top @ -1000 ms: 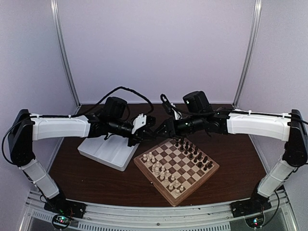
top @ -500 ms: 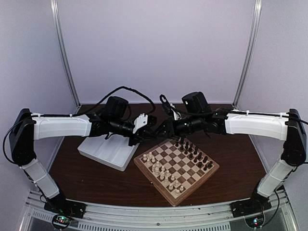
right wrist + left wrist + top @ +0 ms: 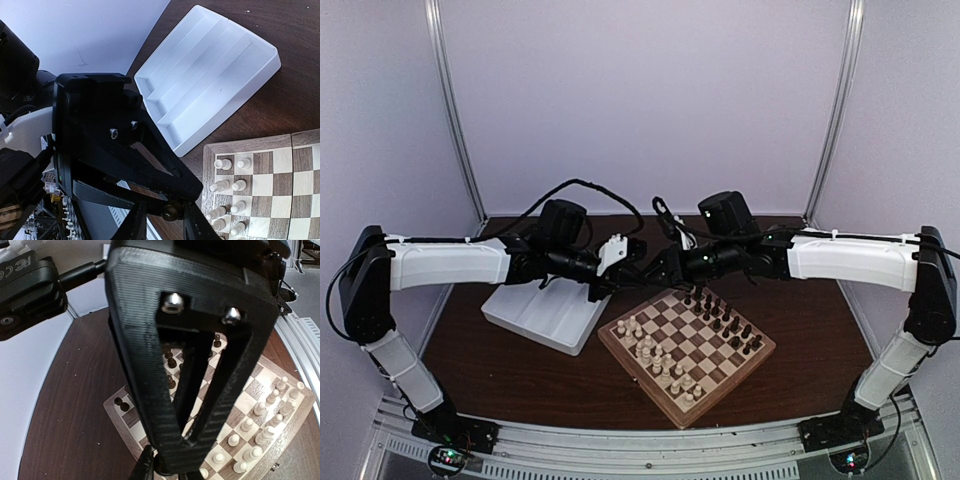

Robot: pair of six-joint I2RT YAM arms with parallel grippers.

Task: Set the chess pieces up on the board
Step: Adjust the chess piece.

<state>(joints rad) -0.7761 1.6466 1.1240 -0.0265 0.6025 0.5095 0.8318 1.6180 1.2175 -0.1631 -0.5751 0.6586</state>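
Left claw (image 3: 618, 268) pinched shut, right claw (image 3: 650, 268) narrow; held contents unclear. Both crowd past 11 o'clock corner of checkered wooden board (image 3: 641, 381); dark brown chess pieces (image 3: 725, 324) line its 2 o'clock edge. Risk: claws clash, toppling pieces.

Right wrist view cuts off most of the board (image 3: 250, 146).

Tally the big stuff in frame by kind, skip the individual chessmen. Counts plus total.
robot arms: 2 (left arm, right arm)
chessboard: 1
white compartment tray: 1
Total: 4
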